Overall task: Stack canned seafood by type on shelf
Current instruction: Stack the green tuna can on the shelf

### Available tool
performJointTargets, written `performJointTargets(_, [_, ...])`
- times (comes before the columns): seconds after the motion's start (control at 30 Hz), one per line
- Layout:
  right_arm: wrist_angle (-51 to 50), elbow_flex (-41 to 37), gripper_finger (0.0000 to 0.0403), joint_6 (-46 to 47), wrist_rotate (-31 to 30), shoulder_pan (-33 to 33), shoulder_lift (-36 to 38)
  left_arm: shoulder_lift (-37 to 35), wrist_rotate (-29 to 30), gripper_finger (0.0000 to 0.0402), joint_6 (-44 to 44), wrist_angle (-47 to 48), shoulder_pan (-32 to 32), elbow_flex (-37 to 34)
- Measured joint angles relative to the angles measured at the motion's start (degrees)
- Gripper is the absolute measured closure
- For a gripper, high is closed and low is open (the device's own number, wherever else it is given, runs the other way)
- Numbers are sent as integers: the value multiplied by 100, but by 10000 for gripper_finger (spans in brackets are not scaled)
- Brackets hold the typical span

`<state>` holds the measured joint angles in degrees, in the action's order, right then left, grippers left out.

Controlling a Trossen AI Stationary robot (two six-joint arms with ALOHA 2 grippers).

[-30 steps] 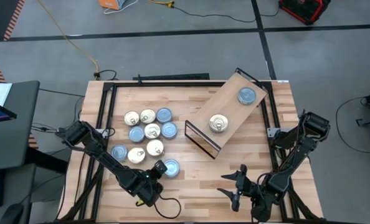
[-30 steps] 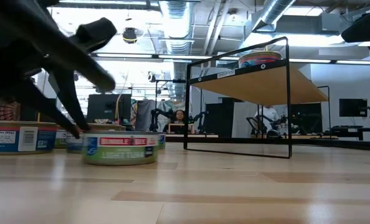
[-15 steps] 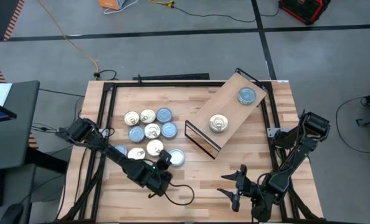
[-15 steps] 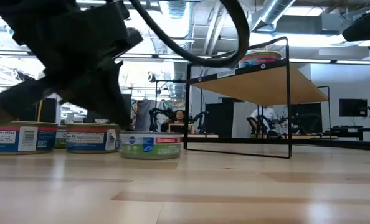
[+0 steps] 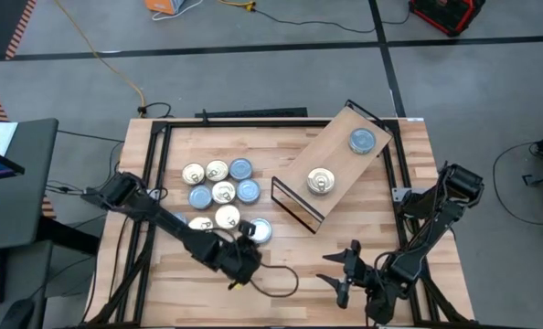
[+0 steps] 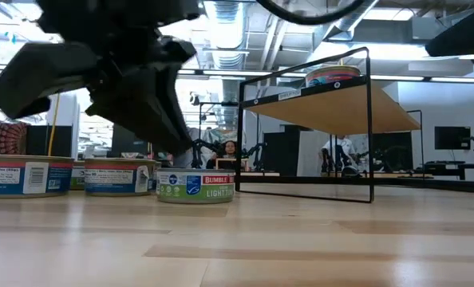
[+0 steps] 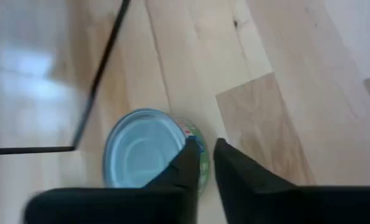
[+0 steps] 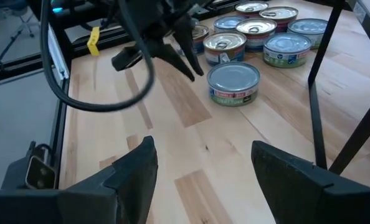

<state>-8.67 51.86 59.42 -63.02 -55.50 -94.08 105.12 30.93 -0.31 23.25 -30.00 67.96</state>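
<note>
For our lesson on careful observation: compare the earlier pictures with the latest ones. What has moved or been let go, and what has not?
The left gripper pushed the blue-lidded tin across the table toward the shelf, then drew back; its fingers now sit beside the tin's rim, almost closed, not clamping it. The tin stands free on the table. The remaining tin cluster, the two tins on the shelf and the open right gripper barely changed.
</note>
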Motion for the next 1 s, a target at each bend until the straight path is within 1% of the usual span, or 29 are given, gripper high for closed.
performJointTargets(0.1, [32, 0, 117, -13, 6, 12, 0, 0, -332, 295, -3, 178, 199, 13])
performJointTargets(0.17, [19, 2, 117, -14, 10, 10, 0, 0, -367, 262, 49, 272, 292, 13])
performJointTargets(0.23, [32, 2, 117, -85, 13, 10, 0, 0, -365, 234, 313, 323, 343, 13])
performJointTargets(0.3, [37, 1, 117, -100, 14, 10, 0, 0, -306, 216, 650, 339, 349, 13])
performJointTargets(0.37, [37, 2, 117, -102, 15, 10, 0, 0, -48, 209, 946, 386, 338, 13])
performJointTargets(0.5, [37, 1, 117, -101, 15, 1, 0, 0, 193, 221, 1427, 666, 347, 13])
performJointTargets(0.6, [42, 2, 117, -100, 15, 1, 0, 0, 65, 240, 1650, 720, 345, -2])
performJointTargets(0.7, [53, 2, 117, -100, 15, 1, 0, 0, 7, 259, 1835, 680, 339, -104])
performJointTargets(0.8, [74, 0, 117, -102, 15, 1, 0, 0, -183, 272, 1958, 600, 348, -279])
performJointTargets(1.0, [102, 0, 117, -142, 15, 1, 0, 2, 237, 285, 2121, 480, 345, -413])
